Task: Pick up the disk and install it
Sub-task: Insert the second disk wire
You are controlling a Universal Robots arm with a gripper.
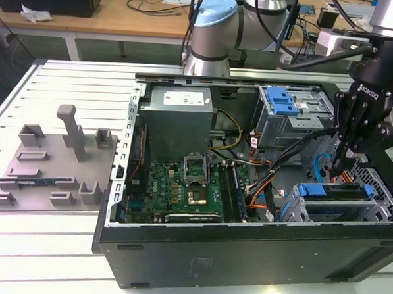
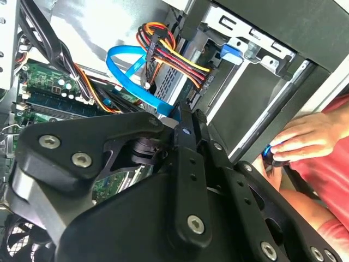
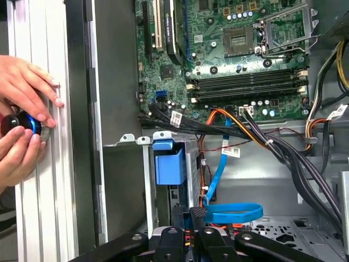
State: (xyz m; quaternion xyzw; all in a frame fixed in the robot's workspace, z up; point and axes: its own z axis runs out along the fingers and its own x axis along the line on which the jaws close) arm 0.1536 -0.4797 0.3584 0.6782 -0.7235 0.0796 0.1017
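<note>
The tool (image 1: 346, 161), fingers nearly together and most likely holding something, hangs inside the one open computer case (image 1: 243, 255) between two blue-latched drive cages (image 1: 332, 203).

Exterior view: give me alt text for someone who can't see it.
The gripper reaches down into an open computer case near the blue-latched drive cage at the exterior view's right. A grey fixture plate lies on the table to the case's left.
</note>
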